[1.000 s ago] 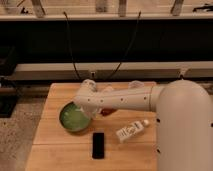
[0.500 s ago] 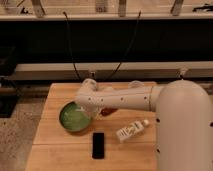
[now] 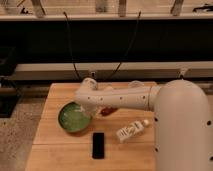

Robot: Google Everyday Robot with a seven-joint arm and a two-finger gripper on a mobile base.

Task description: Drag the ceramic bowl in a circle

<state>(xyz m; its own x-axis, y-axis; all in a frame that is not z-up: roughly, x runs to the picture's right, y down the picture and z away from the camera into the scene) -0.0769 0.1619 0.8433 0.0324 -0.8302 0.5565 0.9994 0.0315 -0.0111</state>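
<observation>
The ceramic bowl [image 3: 73, 118], round, shallow and glossy green with a paler inside, sits on the left part of the wooden table [image 3: 55, 150]. My white arm reaches in from the right across the table. The gripper [image 3: 87, 111] points down at the bowl's right rim and seems to touch it there. The arm hides the spot where they meet.
A black phone [image 3: 98, 145] lies flat just in front of the bowl. A white bottle [image 3: 131, 130] lies on its side to the right of the phone. A small red object [image 3: 108, 111] shows under the arm. The robot's white body [image 3: 182, 130] covers the table's right side.
</observation>
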